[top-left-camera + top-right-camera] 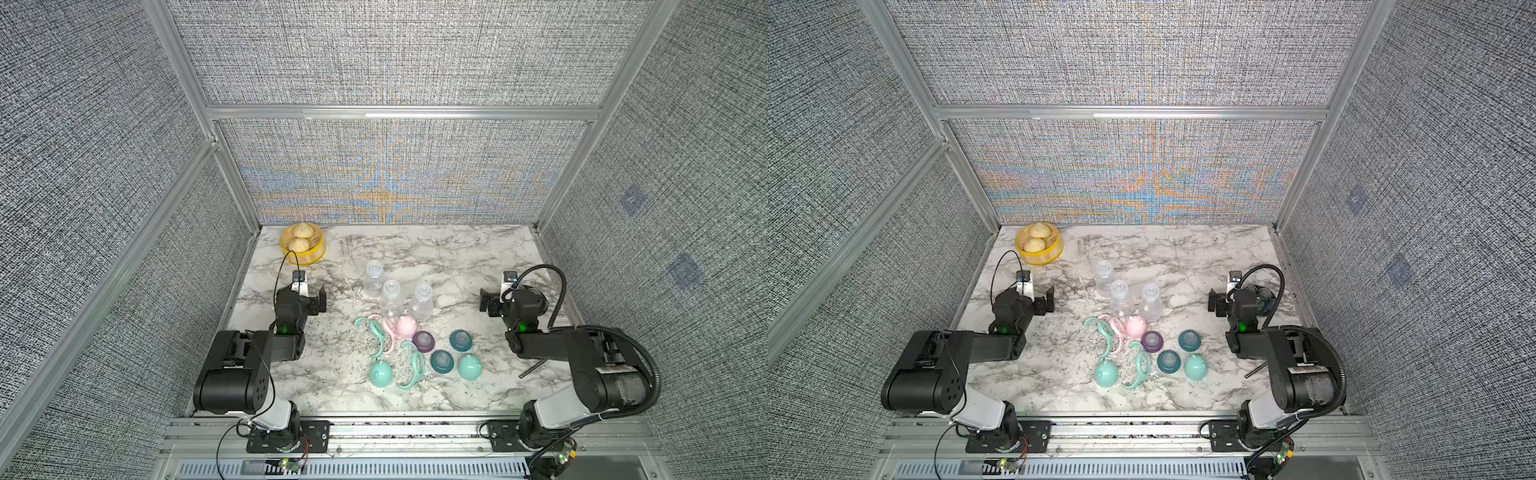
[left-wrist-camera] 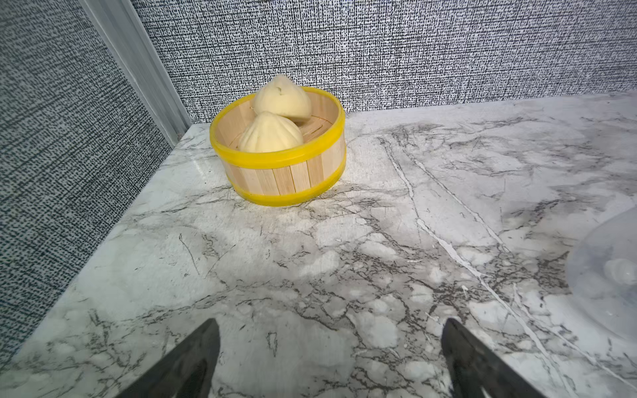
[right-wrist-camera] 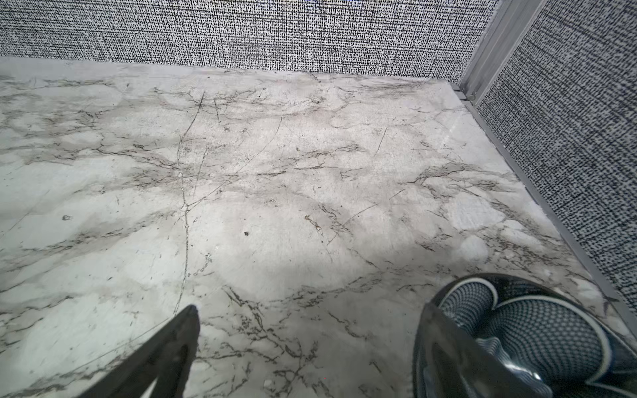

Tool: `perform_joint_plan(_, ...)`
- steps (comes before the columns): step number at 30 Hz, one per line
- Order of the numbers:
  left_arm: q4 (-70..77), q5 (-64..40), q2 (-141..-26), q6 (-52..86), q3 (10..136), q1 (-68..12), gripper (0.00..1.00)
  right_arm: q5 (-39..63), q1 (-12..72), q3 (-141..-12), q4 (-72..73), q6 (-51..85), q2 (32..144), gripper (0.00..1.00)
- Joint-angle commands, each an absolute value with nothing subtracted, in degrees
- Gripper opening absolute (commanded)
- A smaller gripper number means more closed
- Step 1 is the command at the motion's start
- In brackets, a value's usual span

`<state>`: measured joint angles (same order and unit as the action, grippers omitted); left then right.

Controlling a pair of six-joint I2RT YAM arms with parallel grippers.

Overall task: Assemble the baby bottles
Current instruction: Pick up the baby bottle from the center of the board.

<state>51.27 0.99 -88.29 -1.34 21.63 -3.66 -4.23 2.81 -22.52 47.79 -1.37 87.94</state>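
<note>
Clear plastic baby bottles (image 1: 392, 297) stand upright mid-table, squarely between the left gripper (image 1: 318, 300) and right gripper (image 1: 487, 302), about equally near each, both with jaws spread wide and empty, while loose collars (image 1: 440, 360) and caps (image 1: 469, 367) lie nearer the robot.

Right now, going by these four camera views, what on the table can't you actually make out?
The dark patterned bowl: in a top view mostly hidden behind the right arm; in the right wrist view cut off by the picture's edge and a finger.
A clear bottle: the left wrist view shows only a blurred part, cut off by the picture's edge.
A thin dark rod: both top views, too small to identify.
</note>
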Motion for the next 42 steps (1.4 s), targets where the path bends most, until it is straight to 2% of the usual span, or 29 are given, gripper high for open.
perform_joint_plan(1,52.0,1.9,-88.5,-0.7,22.2,-3.6,1.0,-4.2,2.9,-22.7,48.4,-1.5,87.9,0.99)
perform_joint_plan(23,52.3,2.3,-88.3,-0.8,22.0,-3.5,1.0,-4.5,3.3,-22.6,48.6,-1.9,87.2,0.99)
perform_joint_plan(28,44.6,3.5,-84.9,-1.1,24.8,-3.8,1.0,-9.4,8.1,-28.5,33.2,-6.1,80.4,0.99)
perform_joint_plan(35,29.2,13.8,-72.3,-0.3,30.1,-9.3,1.0,-13.2,15.6,-42.1,5.7,-2.6,70.6,0.99)
perform_joint_plan(39,15.3,10.5,-64.3,6.6,37.8,-10.3,1.0,-13.9,19.0,-52.3,-10.4,3.0,69.6,0.99)
perform_joint_plan(42,3.1,5.7,-60.0,10.7,43.8,-10.8,1.0,-10.3,21.1,-62.1,-23.8,4.9,70.6,0.99)
